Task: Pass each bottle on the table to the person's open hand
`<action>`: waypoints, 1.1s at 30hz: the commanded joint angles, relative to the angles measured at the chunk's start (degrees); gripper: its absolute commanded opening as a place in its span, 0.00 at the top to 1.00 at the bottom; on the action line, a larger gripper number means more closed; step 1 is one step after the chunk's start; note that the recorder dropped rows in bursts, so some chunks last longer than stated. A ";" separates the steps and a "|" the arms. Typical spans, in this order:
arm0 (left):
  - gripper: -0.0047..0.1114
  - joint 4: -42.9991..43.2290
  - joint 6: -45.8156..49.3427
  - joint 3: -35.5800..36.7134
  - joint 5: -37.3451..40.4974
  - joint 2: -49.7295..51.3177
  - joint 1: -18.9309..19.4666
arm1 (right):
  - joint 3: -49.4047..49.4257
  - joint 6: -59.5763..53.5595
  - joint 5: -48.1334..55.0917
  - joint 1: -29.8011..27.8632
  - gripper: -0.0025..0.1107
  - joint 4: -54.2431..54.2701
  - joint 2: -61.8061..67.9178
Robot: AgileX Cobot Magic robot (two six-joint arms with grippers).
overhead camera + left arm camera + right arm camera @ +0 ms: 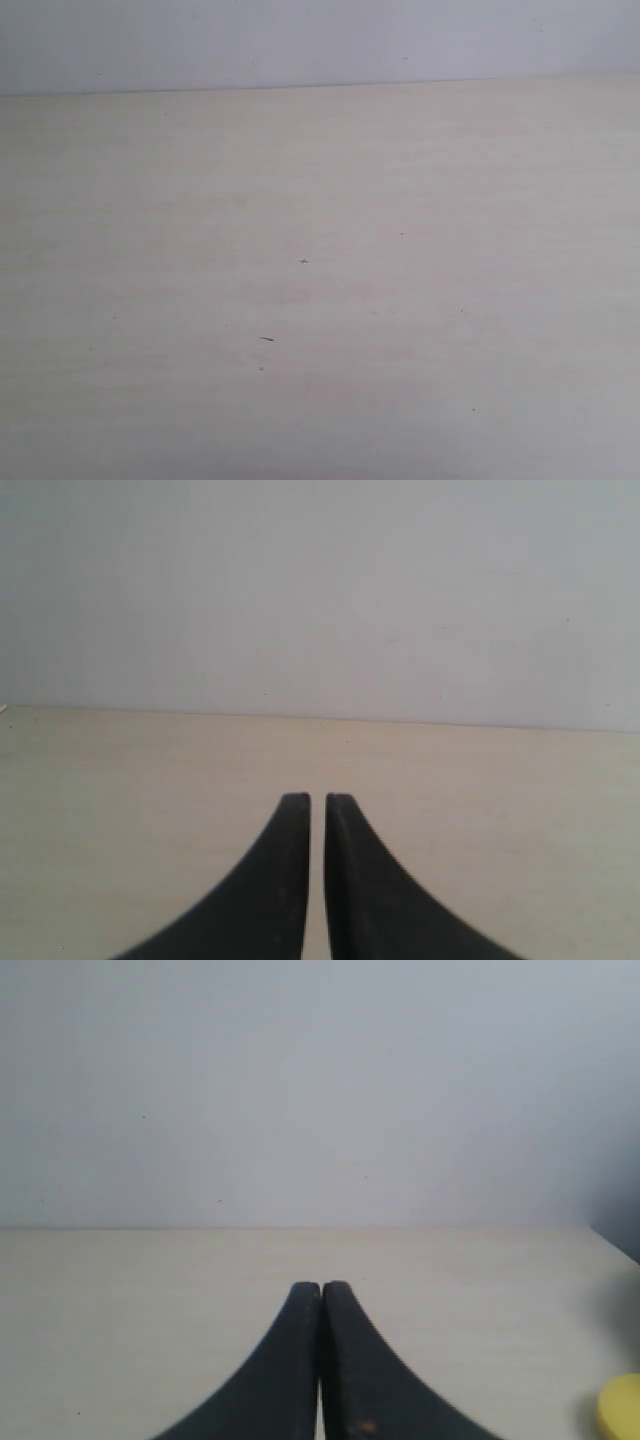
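In the exterior view only the pale beige table (330, 190) shows; no bottle, hand or gripper appears there. In the left wrist view my left gripper (317, 798) hangs well above the tabletop, its black fingers (290, 880) nearly together with a thin slit and nothing between them. In the right wrist view my right gripper (321, 1285) is shut, fingers touching and holding nothing. A yellow rounded piece (622, 1407), perhaps the yellow bottle, peeks in at the frame's corner, apart from the gripper. The other bottles are out of view.
A plain pale grey wall (320, 40) rises behind the table's far edge. A few tiny dark specks (267, 339) mark the tabletop. In the right wrist view the table's corner edge (612, 1242) shows at one side.
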 commanded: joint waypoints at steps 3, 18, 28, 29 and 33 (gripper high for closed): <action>0.89 0.35 -0.43 0.14 -0.29 -0.31 -0.29 | 0.32 3.07 2.04 -0.38 0.98 -0.06 -0.32; 0.89 0.35 -0.43 0.14 -0.29 -0.31 -0.29 | 0.32 27.91 3.10 -0.38 0.98 -24.67 -0.32; 0.89 0.35 -0.43 0.14 -0.29 -0.31 -0.29 | 0.32 28.38 2.97 -0.38 0.98 -20.98 -0.32; 0.89 0.35 -0.43 0.14 -0.29 -0.31 -0.29 | 0.32 28.38 2.97 -0.38 0.98 -20.98 -0.32; 0.89 0.35 -0.43 0.14 -0.29 -0.31 -0.29 | 0.32 28.38 2.97 -0.38 0.98 -20.98 -0.32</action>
